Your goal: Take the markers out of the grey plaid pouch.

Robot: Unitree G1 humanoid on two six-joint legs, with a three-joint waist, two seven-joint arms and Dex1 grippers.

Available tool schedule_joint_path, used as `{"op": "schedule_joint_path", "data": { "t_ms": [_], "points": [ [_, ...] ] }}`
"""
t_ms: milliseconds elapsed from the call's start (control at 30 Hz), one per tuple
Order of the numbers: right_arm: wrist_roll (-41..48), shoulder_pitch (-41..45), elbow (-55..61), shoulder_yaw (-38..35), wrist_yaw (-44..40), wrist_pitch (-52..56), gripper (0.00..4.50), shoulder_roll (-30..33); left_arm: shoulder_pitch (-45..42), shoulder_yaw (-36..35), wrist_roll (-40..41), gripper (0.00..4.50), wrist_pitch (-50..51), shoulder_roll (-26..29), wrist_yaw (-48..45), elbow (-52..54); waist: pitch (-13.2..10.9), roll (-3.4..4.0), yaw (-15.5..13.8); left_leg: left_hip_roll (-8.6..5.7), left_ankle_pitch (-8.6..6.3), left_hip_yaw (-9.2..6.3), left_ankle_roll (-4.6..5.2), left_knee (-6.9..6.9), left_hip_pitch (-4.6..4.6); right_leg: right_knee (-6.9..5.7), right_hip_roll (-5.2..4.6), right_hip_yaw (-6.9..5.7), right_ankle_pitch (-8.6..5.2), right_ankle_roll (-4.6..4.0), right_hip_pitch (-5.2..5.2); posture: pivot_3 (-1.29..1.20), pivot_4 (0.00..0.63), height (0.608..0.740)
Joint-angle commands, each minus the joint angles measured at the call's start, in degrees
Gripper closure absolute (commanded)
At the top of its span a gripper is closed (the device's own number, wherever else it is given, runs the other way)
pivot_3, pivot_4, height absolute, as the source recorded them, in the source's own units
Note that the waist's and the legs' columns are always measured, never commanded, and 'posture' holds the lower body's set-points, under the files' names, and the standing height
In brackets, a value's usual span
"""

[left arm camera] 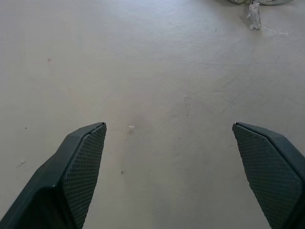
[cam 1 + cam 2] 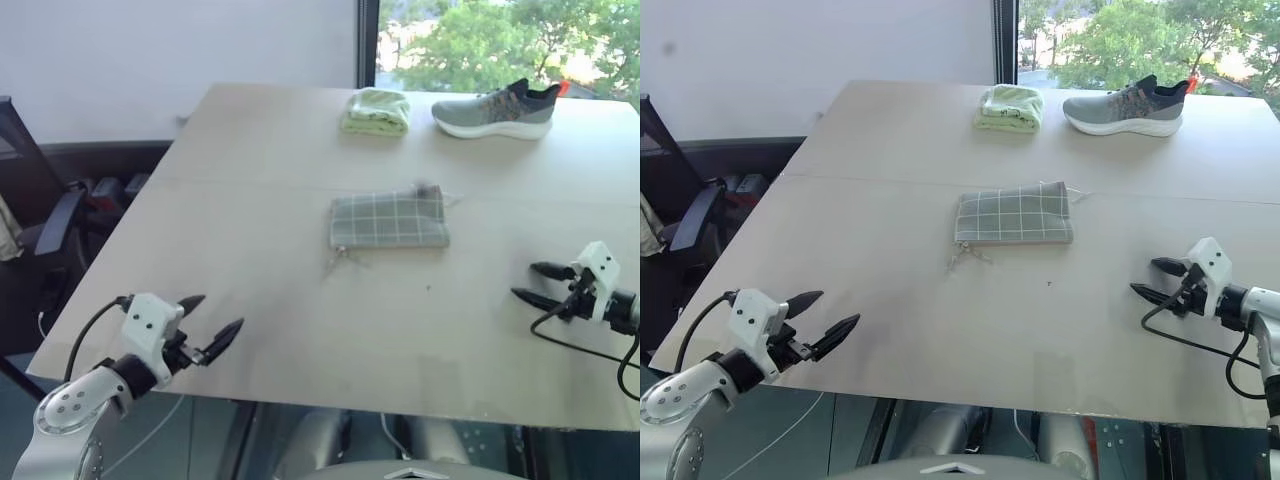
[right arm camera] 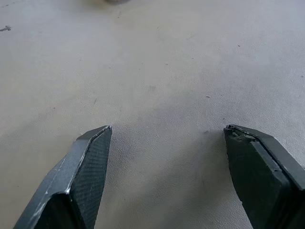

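Both of my grippers hang over the near part of the bench (image 2: 250,130), fingers spread wide and holding nothing: the left gripper (image 2: 212,322) near the front left edge, the right gripper (image 2: 535,283) out toward the right side. The grey plaid pouch (image 2: 389,220) lies flat in the middle of the bench, well apart from both, its pull cord (image 2: 338,259) trailing off the corner nearest my left side. I see no markers out on the bench, so I judge they are inside and the task has not really started. Next I need to reach in from both sides, pin one end of the pouch and work the zip edge open.
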State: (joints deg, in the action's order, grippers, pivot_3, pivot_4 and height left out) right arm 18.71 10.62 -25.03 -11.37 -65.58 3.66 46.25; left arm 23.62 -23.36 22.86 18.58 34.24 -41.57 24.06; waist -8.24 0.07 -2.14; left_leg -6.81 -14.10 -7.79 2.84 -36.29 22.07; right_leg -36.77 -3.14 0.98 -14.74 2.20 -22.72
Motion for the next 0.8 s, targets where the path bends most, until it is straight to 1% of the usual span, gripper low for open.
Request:
{"op": "schedule_joint_path", "data": {
  "t_ms": [33,133,367,800],
  "points": [
    [1.98,-1.91,2.01,-2.8,-1.36,0.72,0.71,1.67,-0.86,-1.77,1.5,0.09,-1.11,0.59,-0.73,0.21,0.0,0.0,-0.01,0.0,0.0,0.0,0.0,0.0,0.0,0.0,0.0,0.0,0.0,0.0,0.0,0.0,0.15,0.74],
    [3.58,-3.84,4.35,-4.52,-1.89,1.68,0.71,2.18,-2.59,-1.79,1.6,0.09,-0.21,0.73,-0.1,-0.7,-0.03,0.02,-0.36,0.0,0.0,-0.01,0.0,0.0,0.02,0.0,0.0,-0.02,0.0,0.0,-0.01,0.0,0.15,0.74],
    [4.28,-4.23,6.15,-5.39,-2.07,2.77,0.71,1.85,-3.64,-1.94,1.61,0.09,0.3,0.9,0.35,-0.53,-0.1,0.09,0.18,0.01,-0.01,0.12,0.02,0.0,-0.02,-0.03,0.01,0.13,0.0,0.01,-0.04,0.0,0.15,0.74],
    [5.3,-4.12,7.85,-5.43,-1.88,4.06,0.71,2.25,-5.7,0.08,0.48,0.09,0.41,0.98,1.13,-0.29,-0.11,0.08,-0.06,0.01,-0.01,0.13,0.02,0.0,0.0,-0.03,0.01,0.13,0.01,0.01,-0.06,0.0,0.15,0.74]
  ]
}}
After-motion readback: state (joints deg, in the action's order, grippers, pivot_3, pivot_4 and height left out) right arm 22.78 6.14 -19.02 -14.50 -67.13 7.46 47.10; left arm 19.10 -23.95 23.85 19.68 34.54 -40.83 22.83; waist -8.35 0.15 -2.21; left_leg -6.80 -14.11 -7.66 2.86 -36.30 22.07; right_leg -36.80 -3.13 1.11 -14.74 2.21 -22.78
